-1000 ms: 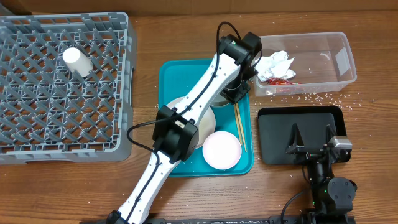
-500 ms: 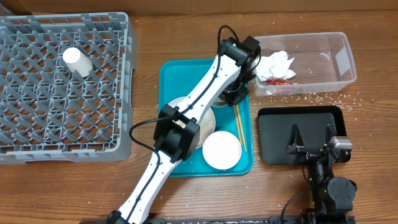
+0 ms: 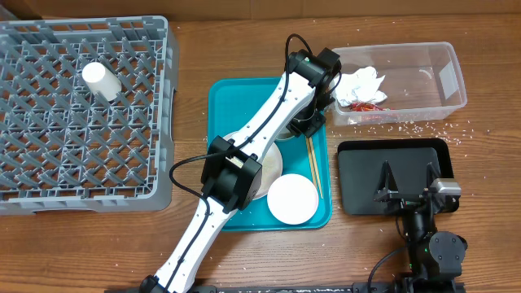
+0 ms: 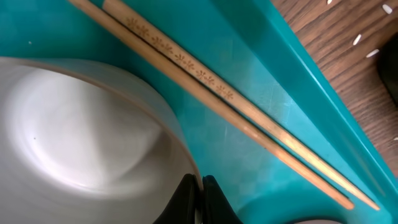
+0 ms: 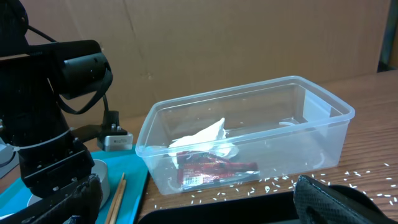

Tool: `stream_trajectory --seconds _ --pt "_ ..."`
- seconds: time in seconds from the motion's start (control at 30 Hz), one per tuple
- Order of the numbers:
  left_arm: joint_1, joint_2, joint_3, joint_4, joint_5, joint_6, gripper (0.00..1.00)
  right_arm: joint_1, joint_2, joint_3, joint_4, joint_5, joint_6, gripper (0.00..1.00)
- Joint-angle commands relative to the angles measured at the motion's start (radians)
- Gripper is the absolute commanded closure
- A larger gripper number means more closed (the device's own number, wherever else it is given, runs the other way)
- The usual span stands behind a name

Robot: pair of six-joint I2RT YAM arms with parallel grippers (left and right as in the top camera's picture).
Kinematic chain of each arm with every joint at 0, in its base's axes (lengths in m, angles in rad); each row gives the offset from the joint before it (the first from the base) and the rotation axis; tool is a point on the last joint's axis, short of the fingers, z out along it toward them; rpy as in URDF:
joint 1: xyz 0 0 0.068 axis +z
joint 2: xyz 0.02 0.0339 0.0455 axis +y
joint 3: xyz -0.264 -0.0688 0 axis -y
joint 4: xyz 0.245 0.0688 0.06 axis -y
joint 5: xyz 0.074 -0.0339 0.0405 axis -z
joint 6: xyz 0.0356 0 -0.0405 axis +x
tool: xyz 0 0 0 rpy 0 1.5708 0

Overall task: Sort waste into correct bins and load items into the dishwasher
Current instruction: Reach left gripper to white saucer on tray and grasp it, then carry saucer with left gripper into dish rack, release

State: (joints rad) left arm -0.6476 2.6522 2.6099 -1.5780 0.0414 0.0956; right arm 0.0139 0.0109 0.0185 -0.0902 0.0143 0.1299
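Left end effector [image 4: 200, 200] is shut tight, pinching the rim of the grey bowl [image 4: 81, 124] at the far right of the teal tray [image 3: 224, 98]. My guess is a wall pinch for the lift to the dish rack [image 3: 49, 163]. Chopsticks [image 4: 217, 99] lie just right of the bowl, not touching it. Right end effector [image 3: 407, 181] is wide open and empty, parked over the black tray [image 3: 358, 203]. Overhead, the arm hides the bowl and most of the white plate [image 3: 274, 159]. The wrist view crops the fingers, so grip depth is unclear.

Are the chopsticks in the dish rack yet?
No, the chopsticks lie on the teal tray, while the dish rack holds only a white cup.
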Motion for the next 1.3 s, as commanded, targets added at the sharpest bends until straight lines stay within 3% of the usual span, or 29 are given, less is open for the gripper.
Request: stream_trajectory --seconds 0.0,0.3,0.57,0.77,0.93,1.17,1.27 --pt "0.005 -0.007 0.040 -0.028 0.080 -0.036 0.96 0.004 -0.008 -0.011 0.006 -0.002 -0.007 0.00" --pt "0.081 -0.119 0.288 -0.070 0.082 -0.118 0.96 0.004 -0.008 -0.011 0.006 -0.002 -0.007 0.00" --pt "0.285 -0.303 0.401 -0.112 0.105 -0.209 0.96 0.004 -0.008 -0.011 0.006 -0.002 -0.007 0.00" --pt "0.539 -0.393 0.400 -0.112 0.338 -0.238 0.96 0.004 -0.008 -0.011 0.006 -0.002 -0.007 0.00" --pt "0.780 -0.401 0.348 -0.112 0.688 -0.239 0.96 0.004 -0.008 -0.011 0.006 -0.002 -0.007 0.00" --pt "1.035 -0.403 0.112 -0.112 0.790 -0.247 0.96 0.004 -0.008 -0.011 0.006 -0.002 -0.007 0.00" --pt "1.111 -0.403 -0.005 -0.112 0.834 -0.193 0.96 0.004 -0.008 -0.011 0.006 -0.002 -0.007 0.00"
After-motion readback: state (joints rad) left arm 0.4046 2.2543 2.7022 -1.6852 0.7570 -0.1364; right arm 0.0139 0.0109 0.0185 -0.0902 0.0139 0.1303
